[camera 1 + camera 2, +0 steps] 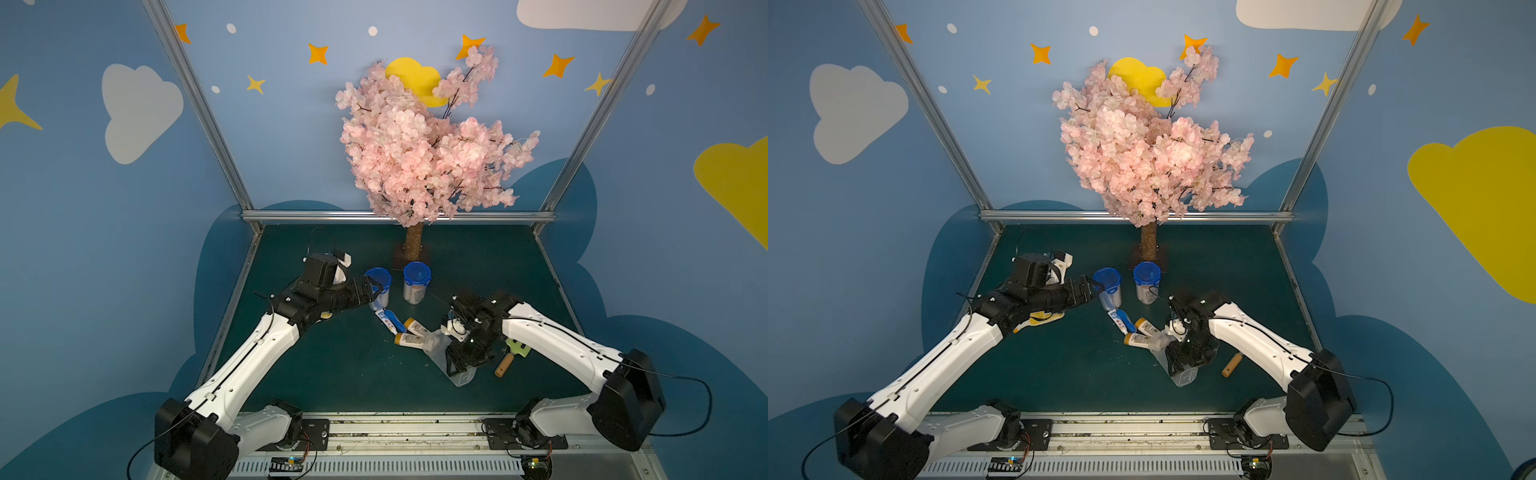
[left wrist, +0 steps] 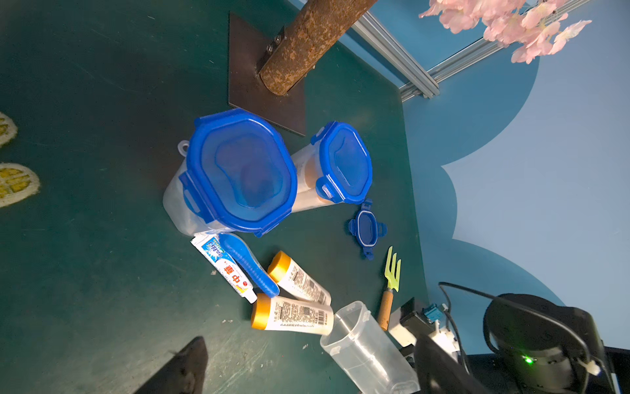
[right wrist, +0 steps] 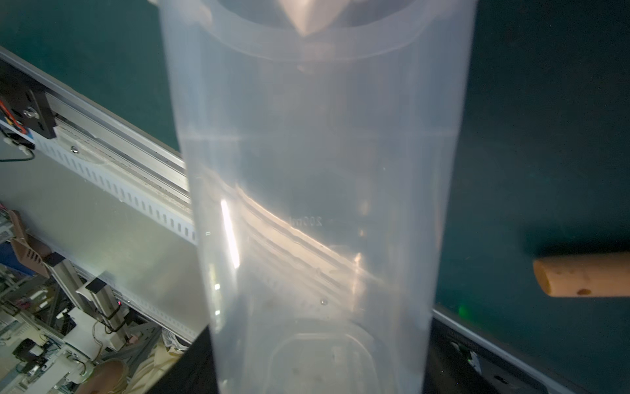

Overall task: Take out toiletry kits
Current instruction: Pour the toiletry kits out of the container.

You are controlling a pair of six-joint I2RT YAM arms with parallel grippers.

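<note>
The right gripper (image 1: pixel 455 365) clamped the empty tilted jar (image 1: pixel 465 378), bottles (image 1: pixel 412 340) out beside it; the left gripper (image 1: pixel 375 292), jaws wide, probably had to unclip the nearer lidded jar (image 1: pixel 379 277) next.

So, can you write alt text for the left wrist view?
Two white bottles, a toothpaste tube and a blue wrapped piece lie on the table at the mouth of an empty, lidless jar. Two jars with blue lids stand close by, with a loose lid and a fork.
</note>
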